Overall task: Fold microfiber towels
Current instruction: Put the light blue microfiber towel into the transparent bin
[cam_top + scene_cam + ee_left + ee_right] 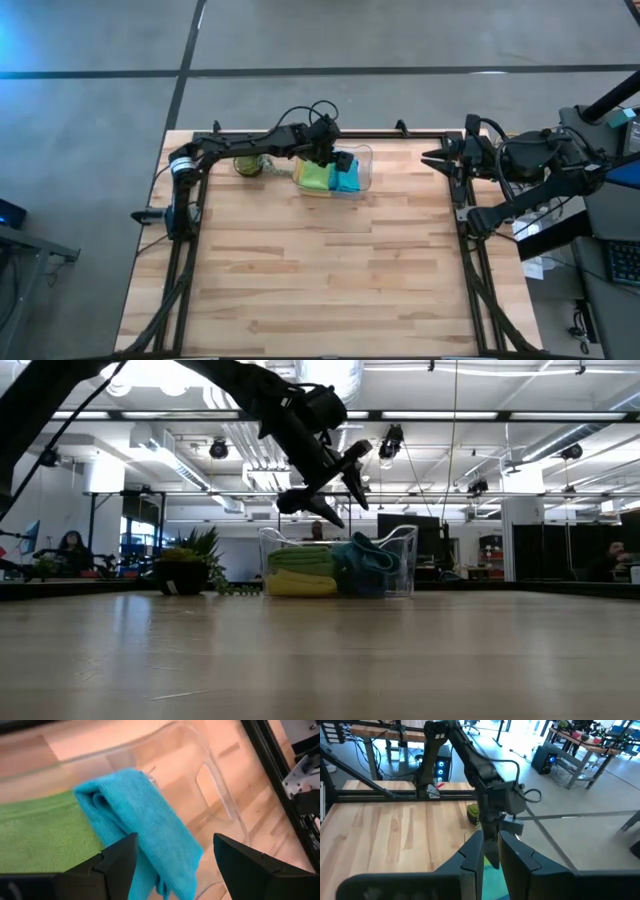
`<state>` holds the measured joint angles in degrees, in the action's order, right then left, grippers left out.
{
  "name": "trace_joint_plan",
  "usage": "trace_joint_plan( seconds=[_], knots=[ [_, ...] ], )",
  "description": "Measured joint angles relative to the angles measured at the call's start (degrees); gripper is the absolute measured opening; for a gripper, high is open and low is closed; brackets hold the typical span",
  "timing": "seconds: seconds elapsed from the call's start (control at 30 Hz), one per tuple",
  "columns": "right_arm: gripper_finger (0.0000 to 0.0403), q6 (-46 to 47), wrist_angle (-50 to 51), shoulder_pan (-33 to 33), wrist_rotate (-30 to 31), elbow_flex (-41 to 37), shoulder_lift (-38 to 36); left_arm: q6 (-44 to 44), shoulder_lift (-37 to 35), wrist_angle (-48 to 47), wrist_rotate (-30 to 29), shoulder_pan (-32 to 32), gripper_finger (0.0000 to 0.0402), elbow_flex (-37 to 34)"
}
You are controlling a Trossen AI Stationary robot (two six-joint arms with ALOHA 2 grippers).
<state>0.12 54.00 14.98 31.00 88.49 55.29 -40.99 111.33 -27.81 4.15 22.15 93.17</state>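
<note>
left gripper (pixel 330 485) hangs spread wide and empty above clear bin (pixel 364 170); teal towel (pixel 145 825) beside lime green towel (pixel 40 832).

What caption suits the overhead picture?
Left gripper hovers open over the bin of towels; right arm waits at the table edge.

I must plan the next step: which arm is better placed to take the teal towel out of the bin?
Left. The left gripper hovers open directly above the teal towel in the clear bin; the right gripper waits at the table's edge.
</note>
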Motion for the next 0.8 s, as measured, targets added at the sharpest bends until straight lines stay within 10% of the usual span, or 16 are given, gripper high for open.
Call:
trace_joint_plan(
  seconds=[0.2, 0.43, 0.8],
  knots=[
    [0.0052, -1.1, -0.6, 0.0, 0.0, 0.0, 0.0, 1.4, 1.3, 0.6, 5.3, -0.1, 0.0204, -0.1],
    [0.0052, -2.5, -1.8, 0.0, 0.1, 0.0, 0.0, 5.7, 4.0, 3.0, 8.7, -0.2, 0.0022, 0.0],
    [0.0052, -2.5, -2.8, 0.0, 0.0, 0.0, 0.0, 9.8, 4.5, -7.3, 0.8, -0.2, 0.0002, -0.7]
  ],
)
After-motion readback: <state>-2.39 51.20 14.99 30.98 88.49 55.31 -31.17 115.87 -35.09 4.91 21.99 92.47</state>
